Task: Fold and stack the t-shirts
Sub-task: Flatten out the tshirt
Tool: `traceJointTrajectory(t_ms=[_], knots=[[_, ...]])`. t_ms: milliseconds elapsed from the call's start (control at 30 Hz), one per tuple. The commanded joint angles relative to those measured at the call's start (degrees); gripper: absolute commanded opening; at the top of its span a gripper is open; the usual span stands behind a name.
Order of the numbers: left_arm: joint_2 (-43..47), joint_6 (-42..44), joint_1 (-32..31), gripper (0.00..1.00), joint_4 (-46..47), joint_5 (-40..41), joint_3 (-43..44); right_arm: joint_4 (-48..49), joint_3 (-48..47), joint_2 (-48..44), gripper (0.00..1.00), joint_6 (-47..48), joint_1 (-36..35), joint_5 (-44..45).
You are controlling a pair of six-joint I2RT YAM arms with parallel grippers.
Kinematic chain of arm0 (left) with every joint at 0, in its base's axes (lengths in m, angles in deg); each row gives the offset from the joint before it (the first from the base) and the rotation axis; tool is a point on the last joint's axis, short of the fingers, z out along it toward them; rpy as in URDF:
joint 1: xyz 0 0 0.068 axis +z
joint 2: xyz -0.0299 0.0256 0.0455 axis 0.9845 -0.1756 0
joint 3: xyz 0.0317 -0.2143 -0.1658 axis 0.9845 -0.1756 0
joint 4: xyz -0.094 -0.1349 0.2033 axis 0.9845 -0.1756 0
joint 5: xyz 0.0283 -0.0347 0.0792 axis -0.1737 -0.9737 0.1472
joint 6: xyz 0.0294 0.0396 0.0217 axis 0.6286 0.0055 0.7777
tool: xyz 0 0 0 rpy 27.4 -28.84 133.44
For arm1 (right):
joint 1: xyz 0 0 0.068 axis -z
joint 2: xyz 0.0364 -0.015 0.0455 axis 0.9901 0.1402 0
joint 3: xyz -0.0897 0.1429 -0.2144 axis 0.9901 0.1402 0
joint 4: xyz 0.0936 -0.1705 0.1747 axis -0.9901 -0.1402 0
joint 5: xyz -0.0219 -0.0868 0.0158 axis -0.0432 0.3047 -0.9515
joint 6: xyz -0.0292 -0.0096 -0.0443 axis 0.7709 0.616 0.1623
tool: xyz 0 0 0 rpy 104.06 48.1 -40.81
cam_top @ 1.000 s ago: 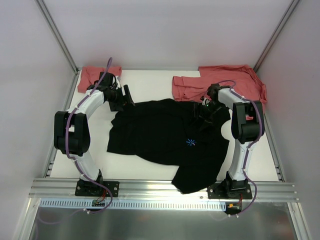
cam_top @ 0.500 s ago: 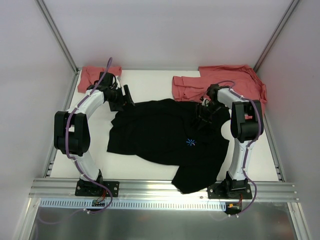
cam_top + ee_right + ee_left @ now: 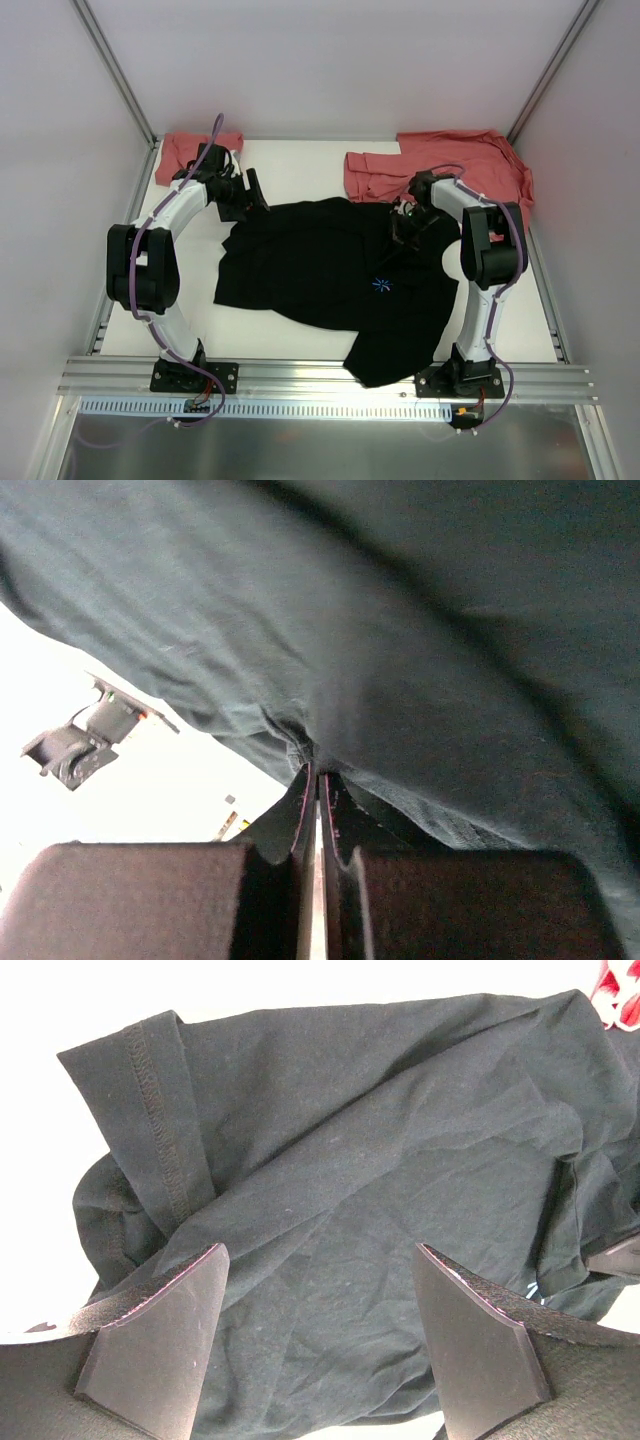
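both arms stretch toward the far edge: left pincer (image 3: 318,1260) released over the black t-shirt (image 3: 320,265), right pincer (image 3: 318,778) pinching its cloth.

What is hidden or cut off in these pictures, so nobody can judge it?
Top view: the left arm covers part of the left red shirt.
Left wrist view: the frame edge cuts off the red cloth.
Right wrist view: the black shirt blocks nearly everything else.

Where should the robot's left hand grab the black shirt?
Probably the stitched bottom hem of the black shirt, coming down from above with the open left hand. That edge sticks out onto bare table, so it can be pinched alone.
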Motion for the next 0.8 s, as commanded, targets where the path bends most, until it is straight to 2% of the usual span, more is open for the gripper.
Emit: traceJointTrajectory(t_ms=[0,200,467,500,533,567,667,767], knots=[[3.3,0.4,0.2,0.75,-0.1,0.3,-0.9,-3.7,-4.0,-3.8,0.0,1.2,-2.0,-3.4],[3.9,0.3,0.1,0.75,0.0,0.3,-1.8,-7.8,-8.2,-2.1,0.0,2.6,-5.1,-7.2],[4.2,0.6,0.1,0.75,-0.5,0.3,-1.9,-9.8,-7.7,0.7,0.02,4.7,-9.4,-11.9],[4.2,0.6,0.1,0.74,-0.5,0.3,-1.9,-9.9,-7.7,1.3,0.11,4.9,-9.8,-12.4],[4.2,0.6,0.1,0.74,-0.5,0.1,-1.9,-10.1,-7.7,1.4,0.23,5.1,-10.6,-12.5],[4.1,0.6,0.1,0.75,-0.7,0.1,-2.0,-10.1,-7.7,1.4,0.99,5.8,-11.2,-12.7],[4.1,0.6,0.1,0.74,-0.7,0.0,-2.0,-9.9,-7.1,-0.4,0.99,6.3,-12.4,-11.7],[3.9,0.6,0.1,0.74,-0.7,-0.2,-1.9,-8.3,-4.0,-5.7,0.99,5.7,-11.7,-6.4]])
